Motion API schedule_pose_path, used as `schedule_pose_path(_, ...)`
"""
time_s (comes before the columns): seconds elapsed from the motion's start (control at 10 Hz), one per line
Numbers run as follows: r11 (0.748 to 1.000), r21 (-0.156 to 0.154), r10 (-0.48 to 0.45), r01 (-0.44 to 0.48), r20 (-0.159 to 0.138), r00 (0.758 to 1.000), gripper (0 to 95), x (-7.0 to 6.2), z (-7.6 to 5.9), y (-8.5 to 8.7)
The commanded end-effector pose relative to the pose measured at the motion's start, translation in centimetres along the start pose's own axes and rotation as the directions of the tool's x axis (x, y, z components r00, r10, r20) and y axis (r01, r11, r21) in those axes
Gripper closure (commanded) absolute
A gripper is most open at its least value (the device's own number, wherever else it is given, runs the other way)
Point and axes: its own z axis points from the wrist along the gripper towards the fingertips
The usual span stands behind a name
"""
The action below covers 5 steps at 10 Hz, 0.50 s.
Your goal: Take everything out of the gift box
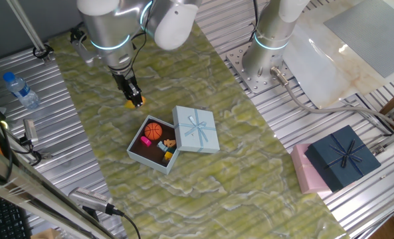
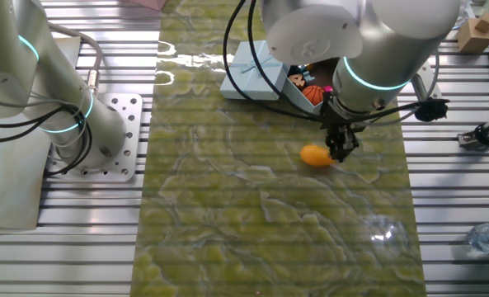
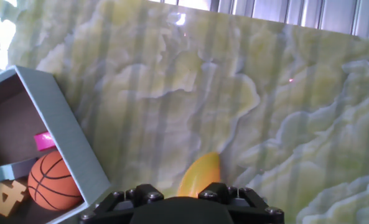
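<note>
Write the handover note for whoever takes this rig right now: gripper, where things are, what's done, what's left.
Gripper: low over the mat beside the gift box, at the mango-like fruit; it is not gripping it.
Gift box: open on the mat, its lid with the bow leaning against its side.
Done: the fruit is out of the box, on the mat.
Left: the basketball, the magenta piece and small yellow and orange bits are in the box.

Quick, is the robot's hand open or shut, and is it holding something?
Hand: right at the yellow-orange toy fruit on the table, but half open and not holding it.
</note>
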Motion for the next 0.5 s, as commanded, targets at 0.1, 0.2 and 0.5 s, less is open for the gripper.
schedule_pose_path(0.1,1.0,0.004,0.007,-0.007,0.0,1.0,38.0,0.0,0.0,0.0)
schedule_pose_path(0.2,1.0,0.002,0.015,-0.015,0.002,1.0,38.0,0.0,0.0,0.2)
schedule_pose_path(0.5,1.0,0.001,0.031,-0.031,0.004,0.999,38.0,-0.2,-1.5,2.6)
